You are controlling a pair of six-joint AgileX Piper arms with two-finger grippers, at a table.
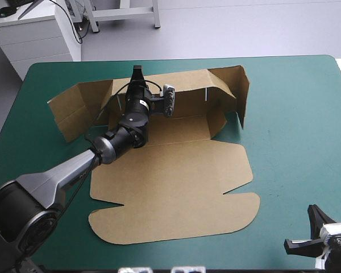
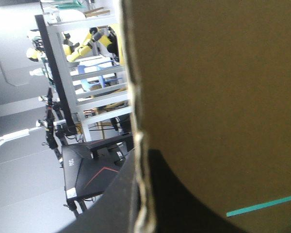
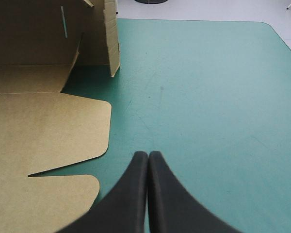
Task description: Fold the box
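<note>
The left gripper [image 1: 137, 73] pinches the raised far wall of the brown box [image 1: 176, 182] (board edge caught in its grip); the base and near flaps lie flat mid-table. The right gripper [image 3: 148, 155], clenched empty, hangs over the teal-green cover [image 3: 208, 97] beside the near flap.

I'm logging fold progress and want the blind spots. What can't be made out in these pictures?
Left wrist view: the box, up close, hides nearly all the table.
High view: the left gripper's wrist and arm cover its grip and part of the box's floor.
Right wrist view: the picture's edge cuts off much of the box.
</note>
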